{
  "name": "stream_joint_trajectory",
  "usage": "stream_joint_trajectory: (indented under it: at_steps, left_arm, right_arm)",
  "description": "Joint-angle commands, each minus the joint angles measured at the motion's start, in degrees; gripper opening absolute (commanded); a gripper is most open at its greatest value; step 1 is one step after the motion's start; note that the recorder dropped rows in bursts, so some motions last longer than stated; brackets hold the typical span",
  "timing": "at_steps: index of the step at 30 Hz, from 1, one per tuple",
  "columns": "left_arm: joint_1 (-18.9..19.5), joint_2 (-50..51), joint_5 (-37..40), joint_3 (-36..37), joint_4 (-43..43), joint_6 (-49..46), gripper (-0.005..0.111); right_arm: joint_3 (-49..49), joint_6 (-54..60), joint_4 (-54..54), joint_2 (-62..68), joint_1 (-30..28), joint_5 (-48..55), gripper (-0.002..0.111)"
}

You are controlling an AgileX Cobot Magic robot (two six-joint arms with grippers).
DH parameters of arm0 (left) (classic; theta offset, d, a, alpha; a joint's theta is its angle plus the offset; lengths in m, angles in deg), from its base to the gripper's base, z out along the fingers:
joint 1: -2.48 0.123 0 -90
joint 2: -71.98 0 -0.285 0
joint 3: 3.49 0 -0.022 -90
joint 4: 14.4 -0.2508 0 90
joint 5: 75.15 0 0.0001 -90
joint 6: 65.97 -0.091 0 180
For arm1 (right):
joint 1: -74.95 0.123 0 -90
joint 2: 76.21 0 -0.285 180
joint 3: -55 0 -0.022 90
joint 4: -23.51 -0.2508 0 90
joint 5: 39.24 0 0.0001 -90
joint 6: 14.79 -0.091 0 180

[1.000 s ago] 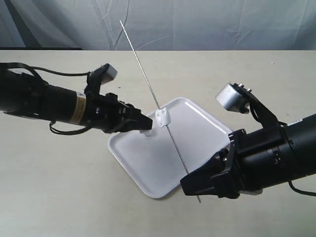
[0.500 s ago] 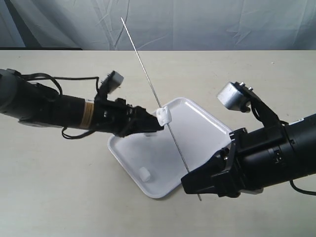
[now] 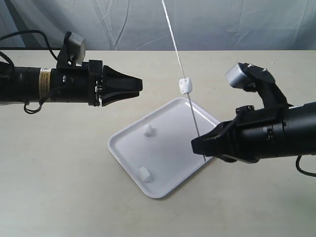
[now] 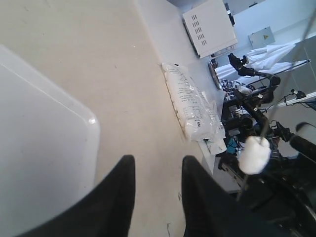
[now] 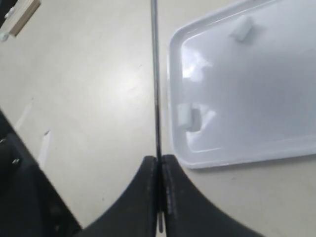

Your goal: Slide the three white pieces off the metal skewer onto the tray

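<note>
My right gripper (image 3: 196, 146) (image 5: 159, 160) is shut on the lower end of the metal skewer (image 3: 178, 54) (image 5: 154, 74), which rises steeply over the tray's far edge. One white piece (image 3: 185, 85) (image 4: 254, 154) sits threaded on the skewer, well above the tray. Two more white pieces (image 3: 147, 130) (image 3: 144, 173) lie loose on the white tray (image 3: 170, 148) (image 5: 256, 98); the right wrist view shows them too (image 5: 242, 28) (image 5: 186, 114). My left gripper (image 3: 141, 85) (image 4: 158, 160) is open and empty, hovering left of the threaded piece with a clear gap between them.
The tray lies at an angle mid-table on a beige tabletop (image 3: 59, 173). A grey curtain (image 3: 237, 24) hangs behind. A plastic bag (image 4: 190, 106) and a white box (image 4: 210, 27) stand beyond the table. A wooden block (image 5: 19, 17) lies off to one side.
The left gripper rose and opened. A second white piece now lies on the tray. The right gripper swung the skewer more upright, one piece still threaded.
</note>
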Motion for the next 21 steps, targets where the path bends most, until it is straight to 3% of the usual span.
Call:
stream_joint_trajectory:
  at_steps: [1,7,21]
  left_arm:
    - [-1.36,-2.52,-0.72,0.04,0.36,1.92,0.032]
    - [-6.79,-3.12,-0.72,0.04,2.18,0.55,0.032]
    - [-7.84,-2.82,-0.72,0.04,7.16,-0.84,0.032]
  right_arm:
    - [1.48,-0.59,-0.97,2.75,-0.12,-1.96,-0.001]
    - [2.1,0.02,-2.14,5.35,-0.12,0.14,-0.001]
    - [2.1,1.12,-2.61,5.35,-0.12,2.52,-0.001]
